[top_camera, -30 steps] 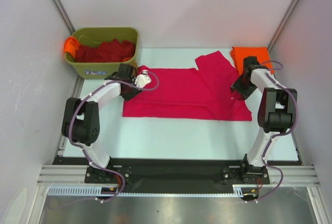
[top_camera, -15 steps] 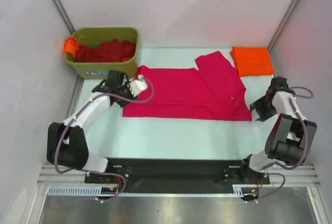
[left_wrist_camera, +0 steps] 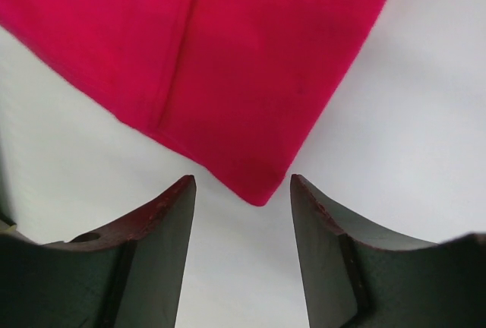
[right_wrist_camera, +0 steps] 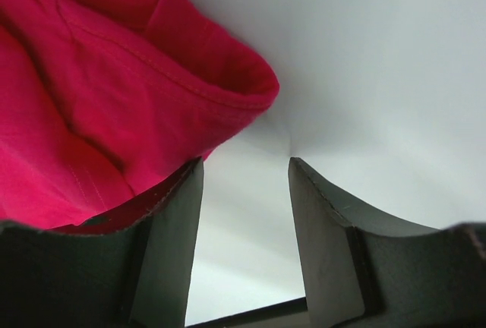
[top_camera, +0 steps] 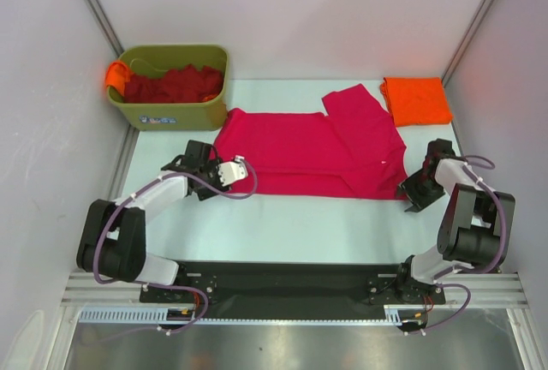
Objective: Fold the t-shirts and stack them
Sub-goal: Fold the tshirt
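Top external: pink shirt (top_camera: 308,152) spans the tabletop (top_camera: 282,216) left to right.
Our left fingers (top_camera: 241,167) and right fingers (top_camera: 409,192), open and empty, each face a near corner.

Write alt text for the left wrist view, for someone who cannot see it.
A corner of the crimson-pink t-shirt lies flat on the pale table, its tip pointing into the gap of the open left gripper. The two dark fingers stand either side of the tip, not closed on it.
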Action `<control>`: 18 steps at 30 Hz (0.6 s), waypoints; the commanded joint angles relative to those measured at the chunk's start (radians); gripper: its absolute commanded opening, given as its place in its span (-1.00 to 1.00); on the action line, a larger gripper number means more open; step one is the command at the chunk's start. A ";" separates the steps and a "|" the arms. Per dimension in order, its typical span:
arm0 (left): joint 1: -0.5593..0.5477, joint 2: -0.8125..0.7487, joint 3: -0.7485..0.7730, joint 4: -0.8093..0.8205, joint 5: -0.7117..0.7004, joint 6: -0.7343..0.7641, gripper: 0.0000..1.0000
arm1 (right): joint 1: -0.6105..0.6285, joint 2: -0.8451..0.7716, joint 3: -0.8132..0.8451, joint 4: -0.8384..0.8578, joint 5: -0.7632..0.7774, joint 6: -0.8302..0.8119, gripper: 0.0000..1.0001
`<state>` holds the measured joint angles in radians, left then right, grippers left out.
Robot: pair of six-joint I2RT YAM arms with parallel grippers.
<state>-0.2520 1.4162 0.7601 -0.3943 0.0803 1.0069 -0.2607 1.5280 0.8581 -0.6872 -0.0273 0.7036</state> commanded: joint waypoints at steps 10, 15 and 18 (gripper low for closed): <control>-0.033 0.063 -0.070 0.138 -0.008 0.003 -0.49 | -0.054 -0.086 0.032 0.038 0.036 -0.006 0.06; -0.033 0.055 -0.070 0.134 -0.008 -0.013 -0.98 | -0.048 0.018 0.009 0.139 -0.003 0.017 0.03; -0.032 0.046 -0.058 0.115 -0.008 -0.027 -0.99 | -0.051 0.046 0.010 0.150 0.016 0.019 -0.27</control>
<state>-0.2813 1.4719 0.6880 -0.2722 0.0700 1.0012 -0.3099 1.5631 0.8623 -0.5877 -0.0154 0.7074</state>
